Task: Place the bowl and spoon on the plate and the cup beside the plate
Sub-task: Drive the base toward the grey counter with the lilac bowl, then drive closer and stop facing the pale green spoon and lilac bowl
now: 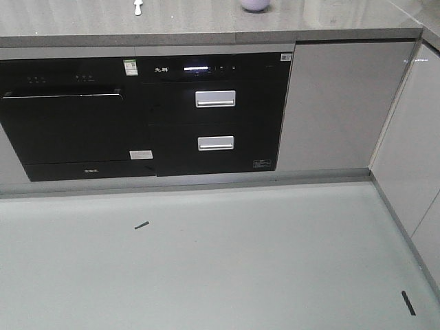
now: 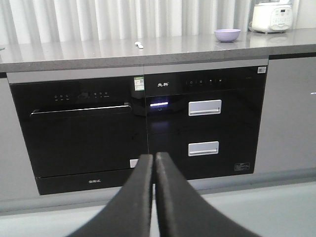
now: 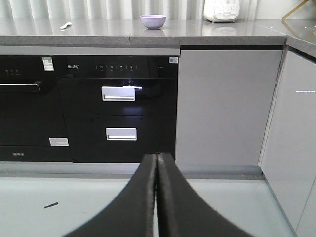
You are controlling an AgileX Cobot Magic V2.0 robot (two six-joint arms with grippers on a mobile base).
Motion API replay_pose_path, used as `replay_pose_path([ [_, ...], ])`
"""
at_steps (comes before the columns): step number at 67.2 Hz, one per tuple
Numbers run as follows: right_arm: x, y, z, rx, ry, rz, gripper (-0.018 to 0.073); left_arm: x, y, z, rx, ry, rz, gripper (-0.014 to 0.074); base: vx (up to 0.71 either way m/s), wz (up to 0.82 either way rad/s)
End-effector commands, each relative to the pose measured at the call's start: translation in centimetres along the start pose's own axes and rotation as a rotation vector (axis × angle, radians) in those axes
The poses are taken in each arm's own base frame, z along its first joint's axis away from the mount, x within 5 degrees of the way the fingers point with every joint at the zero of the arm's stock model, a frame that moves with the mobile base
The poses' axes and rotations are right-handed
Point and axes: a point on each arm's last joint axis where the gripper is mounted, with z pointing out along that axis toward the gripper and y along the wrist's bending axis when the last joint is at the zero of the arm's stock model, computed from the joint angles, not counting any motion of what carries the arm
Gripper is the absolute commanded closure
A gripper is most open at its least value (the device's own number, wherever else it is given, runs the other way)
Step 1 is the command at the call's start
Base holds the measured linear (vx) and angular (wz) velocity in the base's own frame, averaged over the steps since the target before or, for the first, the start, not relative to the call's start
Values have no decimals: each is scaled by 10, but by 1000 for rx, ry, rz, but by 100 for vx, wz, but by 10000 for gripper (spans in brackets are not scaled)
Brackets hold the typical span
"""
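Left gripper [image 2: 154, 156] and right gripper [image 3: 157, 155] both have jaws pressed together, holding nothing. The bowl [image 3: 153, 21] sits far beyond the right jaws, straight ahead on the countertop [image 3: 222, 29]. The spoon [image 3: 65, 25] lies well to their left.

This is a fitted kitchen: a long grey stone countertop [image 2: 98, 52] runs above two built-in black appliances [image 2: 79, 138] with silver handles and plain grey cabinet doors [image 3: 222, 103]. A white rice cooker [image 2: 272, 17], a lilac bowl [image 2: 227, 34] and a small spoon [image 2: 139, 45] sit on top.
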Motion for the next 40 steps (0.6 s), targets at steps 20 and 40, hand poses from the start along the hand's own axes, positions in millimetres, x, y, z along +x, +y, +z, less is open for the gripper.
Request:
replay_pose_path([
  [20, -3, 0, 0, -1, -67, -2, 570, -14, -1, -3, 10, -109, -20, 603, 20, 5],
  [40, -3, 0, 0, -1, -67, -2, 570, -14, -1, -3, 10, -109, -20, 603, 22, 4],
])
